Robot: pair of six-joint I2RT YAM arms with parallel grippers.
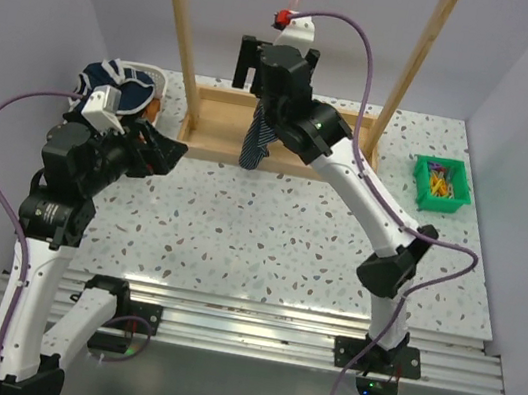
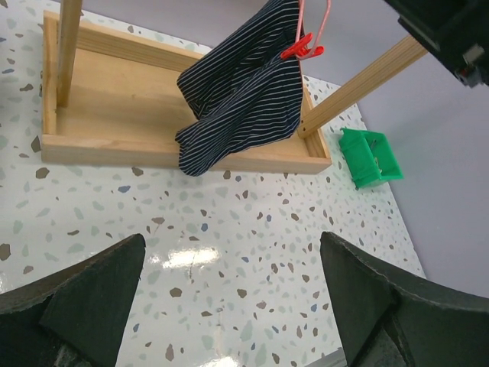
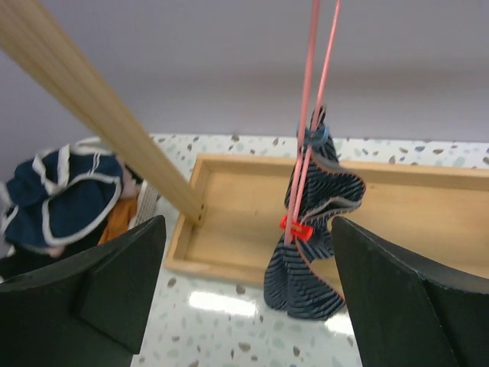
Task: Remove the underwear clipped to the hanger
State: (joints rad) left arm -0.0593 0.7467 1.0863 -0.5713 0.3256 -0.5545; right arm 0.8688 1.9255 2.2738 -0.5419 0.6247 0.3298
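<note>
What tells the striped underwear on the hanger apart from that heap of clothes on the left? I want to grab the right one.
Pattern: the underwear has thin light pinstripes; the heap is plain navy with white trim.
Pose: the underwear hangs from the pink hanger, held by a red clip; the heap lies bunched, left of the wooden frame.
Both are dark navy cloth.
</note>
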